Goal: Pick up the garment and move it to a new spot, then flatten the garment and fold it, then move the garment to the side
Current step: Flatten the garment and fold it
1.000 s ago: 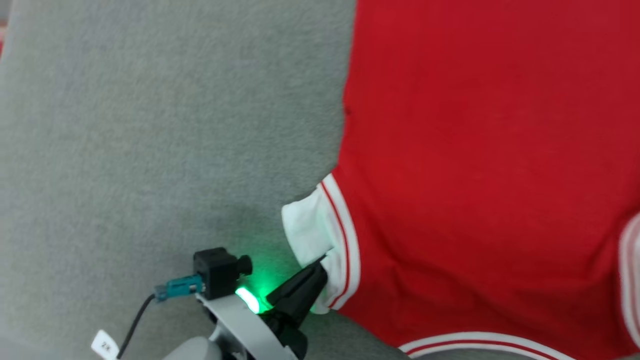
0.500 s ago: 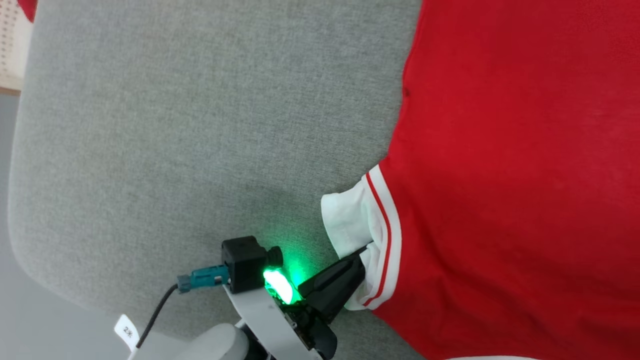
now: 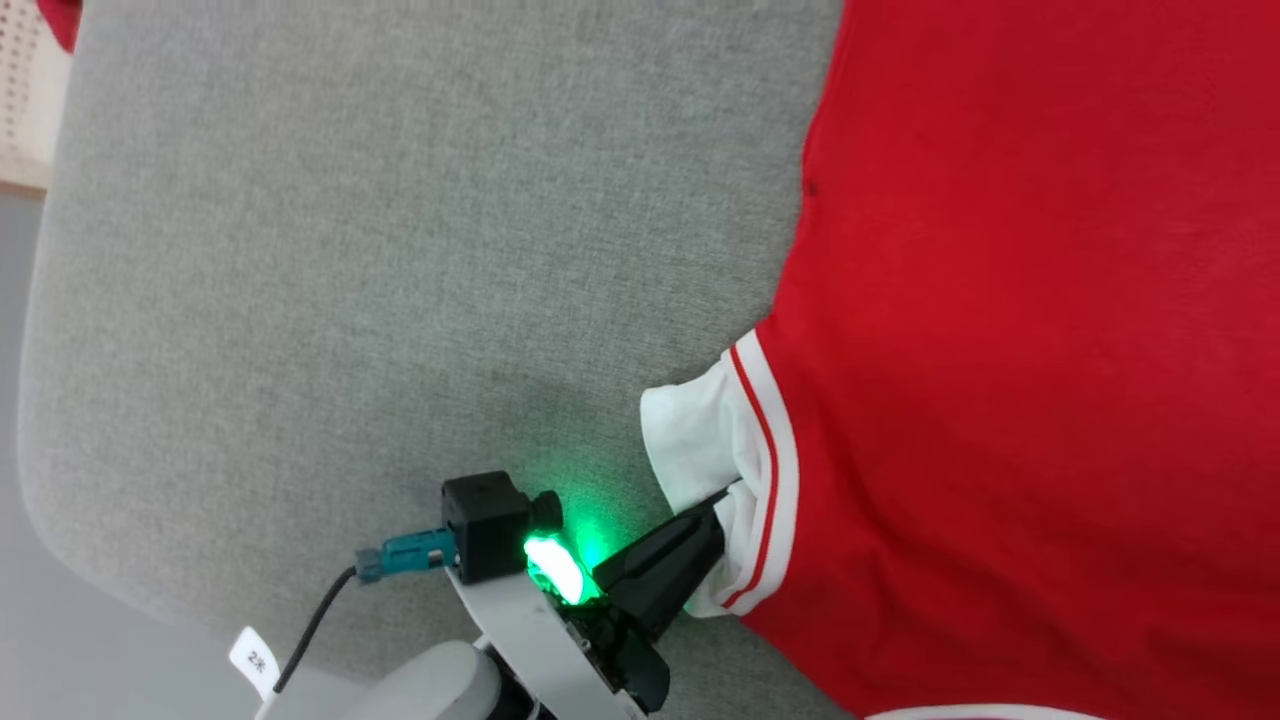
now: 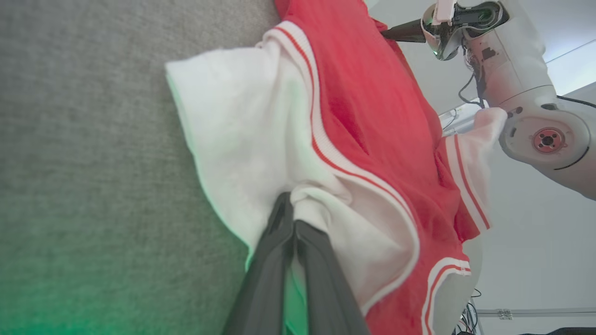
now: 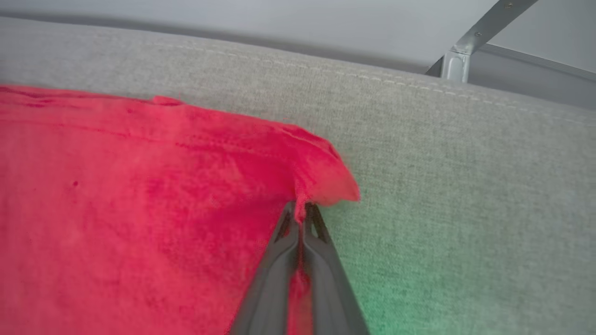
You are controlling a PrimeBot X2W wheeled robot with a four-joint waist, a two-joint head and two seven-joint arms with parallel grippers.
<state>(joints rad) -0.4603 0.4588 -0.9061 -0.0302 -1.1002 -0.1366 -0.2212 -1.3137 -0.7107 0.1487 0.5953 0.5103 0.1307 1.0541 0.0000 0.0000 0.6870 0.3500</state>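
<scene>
The garment (image 3: 1020,330), red with white striped trim, lies spread on the grey cushion (image 3: 400,250) and covers the right of the head view. Its white sleeve (image 3: 690,440) sticks out to the left. My left gripper (image 3: 718,508) is shut on that sleeve's lower edge, and the left wrist view shows the closed fingers (image 4: 279,242) pinching white cloth (image 4: 242,135). My right gripper (image 5: 301,211) is shut on a red corner of the garment (image 5: 326,184) near the cushion's far edge. The right arm (image 4: 503,56) also appears at the top right of the left wrist view.
The cushion's rounded left edge (image 3: 40,330) drops to pale floor (image 3: 60,660). A perforated pale panel (image 3: 25,100) and a scrap of red cloth (image 3: 58,20) sit at the top left. A metal bracket (image 5: 458,60) stands beyond the cushion's stitched seam (image 5: 372,77).
The head camera has shifted, sliding the whole picture to the right. My left gripper keeps its hold on the white sleeve. My right gripper has gone from open to shut.
</scene>
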